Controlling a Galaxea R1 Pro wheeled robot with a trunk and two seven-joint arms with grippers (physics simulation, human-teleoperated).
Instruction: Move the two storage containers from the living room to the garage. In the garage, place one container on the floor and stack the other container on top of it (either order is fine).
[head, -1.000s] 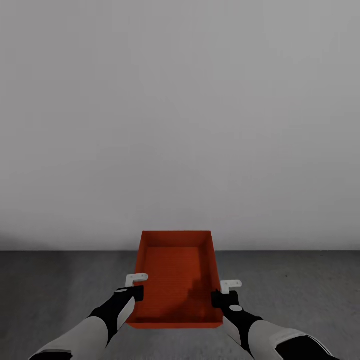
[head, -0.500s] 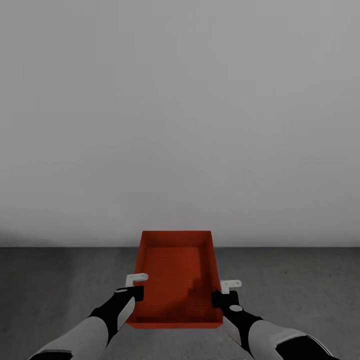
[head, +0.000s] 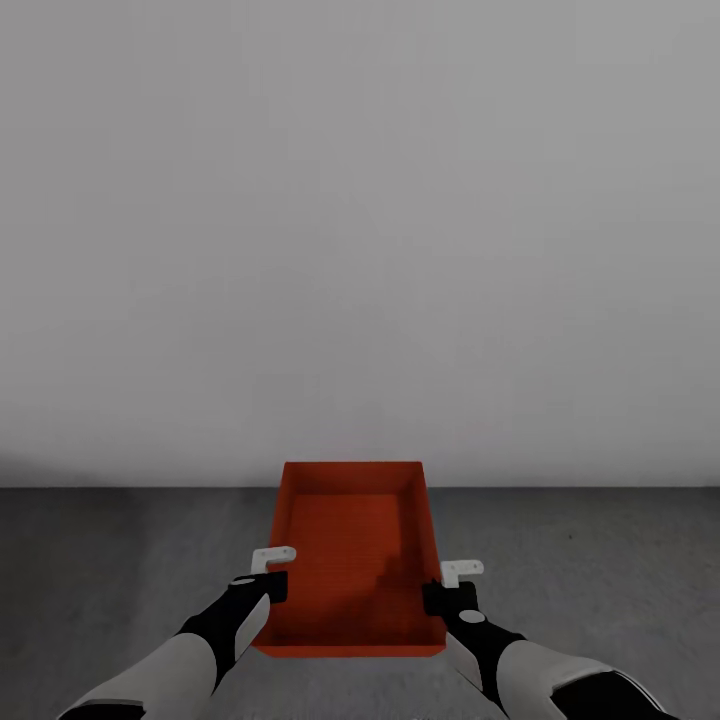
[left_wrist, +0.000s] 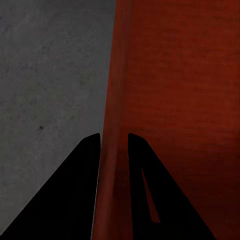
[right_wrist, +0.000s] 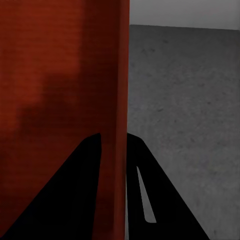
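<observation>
An orange-red storage container (head: 350, 560) hangs in front of me, open side up, held above the dark grey floor (head: 120, 560) of the garage. My left gripper (head: 270, 572) is shut on its left wall, and my right gripper (head: 448, 582) is shut on its right wall. In the left wrist view the container's wall (left_wrist: 114, 100) runs between the two black fingers of the left gripper (left_wrist: 114, 141). The right wrist view shows the other wall (right_wrist: 120, 75) pinched the same way by the right gripper (right_wrist: 114, 139). The container holds nothing.
A plain white wall (head: 360, 240) stands straight ahead and meets the floor a short way beyond the container. Bare grey concrete-like floor (right_wrist: 190, 90) stretches to both sides of the container.
The wall's base line has risen slightly in the head view, so the camera has shifted. The container and both grippers keep their places in the picture.
</observation>
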